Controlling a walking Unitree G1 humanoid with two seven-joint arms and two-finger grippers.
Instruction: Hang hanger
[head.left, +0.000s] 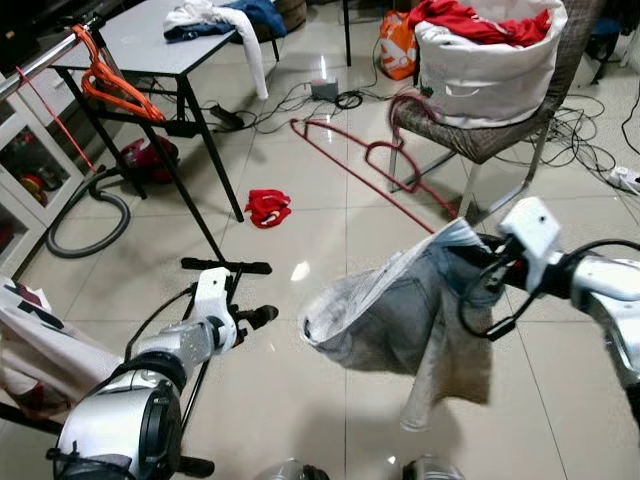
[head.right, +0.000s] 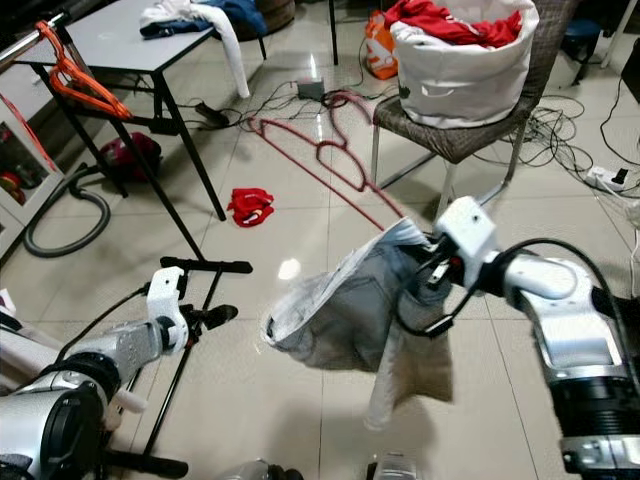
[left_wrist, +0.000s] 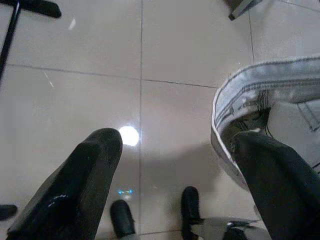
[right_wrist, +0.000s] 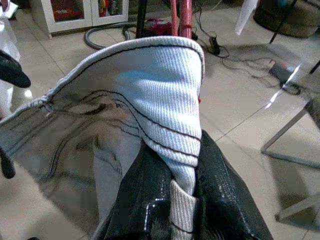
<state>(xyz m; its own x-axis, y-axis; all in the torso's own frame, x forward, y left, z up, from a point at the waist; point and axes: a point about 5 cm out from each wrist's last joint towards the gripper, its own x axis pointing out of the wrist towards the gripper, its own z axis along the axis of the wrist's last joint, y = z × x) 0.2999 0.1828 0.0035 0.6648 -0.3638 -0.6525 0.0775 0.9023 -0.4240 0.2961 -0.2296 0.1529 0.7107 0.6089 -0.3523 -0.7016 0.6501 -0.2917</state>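
My right gripper clamps the pale grey denim garment aloft so my parted left gripper can grasp its waistband.

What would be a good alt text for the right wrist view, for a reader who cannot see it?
The right gripper's two black fingers are pinched shut on the waistband of a pair of pale grey jeans, which opens out ahead of them. Beyond lie a tiled floor, a red hanger and cables.
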